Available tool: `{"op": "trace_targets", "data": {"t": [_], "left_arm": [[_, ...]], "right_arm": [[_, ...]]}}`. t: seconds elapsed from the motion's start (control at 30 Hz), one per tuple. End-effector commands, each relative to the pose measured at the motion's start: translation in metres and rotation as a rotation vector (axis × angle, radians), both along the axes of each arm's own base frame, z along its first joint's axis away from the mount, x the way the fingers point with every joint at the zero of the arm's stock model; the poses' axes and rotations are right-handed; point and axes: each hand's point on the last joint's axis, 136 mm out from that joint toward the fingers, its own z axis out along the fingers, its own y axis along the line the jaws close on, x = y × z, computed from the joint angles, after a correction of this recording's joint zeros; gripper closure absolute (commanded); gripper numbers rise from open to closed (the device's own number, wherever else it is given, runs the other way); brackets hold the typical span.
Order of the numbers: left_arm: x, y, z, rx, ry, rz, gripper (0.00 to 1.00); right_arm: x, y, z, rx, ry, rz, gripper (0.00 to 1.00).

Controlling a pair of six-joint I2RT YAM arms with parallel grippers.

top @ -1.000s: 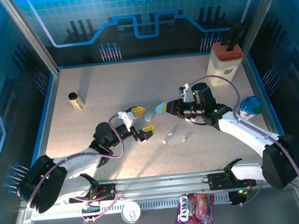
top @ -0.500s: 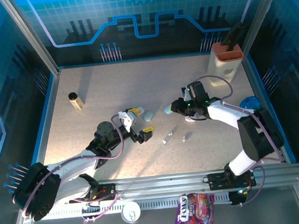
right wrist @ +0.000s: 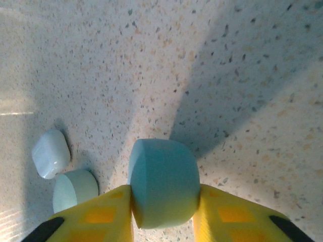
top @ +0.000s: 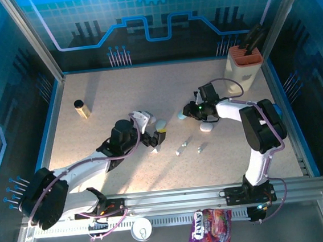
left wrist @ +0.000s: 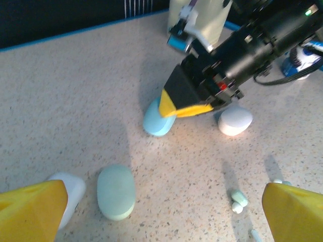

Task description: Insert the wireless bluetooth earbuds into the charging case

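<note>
Two earbuds [top: 180, 150] that I can make out are lying loose on the speckled table [top: 95, 87], near each other in the middle, a bit toward the arm bases. None of them is in a case. From the left wrist one of them [left wrist: 237, 200] looks white with a teal bit.

Just beyond them is a white case [top: 206, 127], lying on the table. Right next to that, the blue case [right wrist: 162, 181] is pinched between the yellow pads of the right gripper [right wrist: 164, 201], with both pads flush against its sides. It's tilted, and its lower end looks to be on the tabletop.

To the left of that is a pale green case [left wrist: 116, 191] lying flat, with another whitish case [right wrist: 50, 153] beside it. The left gripper [left wrist: 164, 212] hangs over that spot with its jaws spread wide, holding nothing, and the green case is on the table between its fingertips.

Farther out are a small dark-capped bottle [top: 81, 109] at the left and an orange-topped holder [top: 245, 67] in the far right corner. A candy bag [top: 210, 226] is down by the front rail.
</note>
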Motion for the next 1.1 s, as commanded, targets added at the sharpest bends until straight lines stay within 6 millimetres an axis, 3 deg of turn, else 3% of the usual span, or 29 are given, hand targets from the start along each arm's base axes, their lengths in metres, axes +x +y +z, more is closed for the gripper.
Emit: {"op": "trace_targets", "data": {"t": [0.0,0.13,0.23,0.6,0.9,1.07], "left_arm": [[0.008,0.001,-0.013,0.059,0.097,0.031,0.01],[0.014,0.0,-0.027,0.094,0.166,0.05,0.01],[0.021,0.001,-0.035,0.143,0.225,0.08,0.01],[0.038,0.0,-0.063,0.282,0.462,0.16,0.01],[0.045,-0.009,-0.09,0.348,0.625,0.179,0.16],[0.052,-0.016,-0.102,0.356,0.67,0.183,0.18]], "right_arm": [[0.008,-0.005,0.003,0.009,-0.002,0.002,0.55],[0.009,-0.015,0.018,-0.011,-0.031,-0.002,0.36],[0.006,-0.024,0.035,-0.031,-0.066,-0.009,0.29],[-0.026,-0.039,0.092,-0.067,-0.199,0.022,0.25],[-0.051,-0.05,0.093,-0.099,-0.218,0.024,0.25],[-0.054,-0.05,0.093,-0.098,-0.219,0.028,0.25]]}}
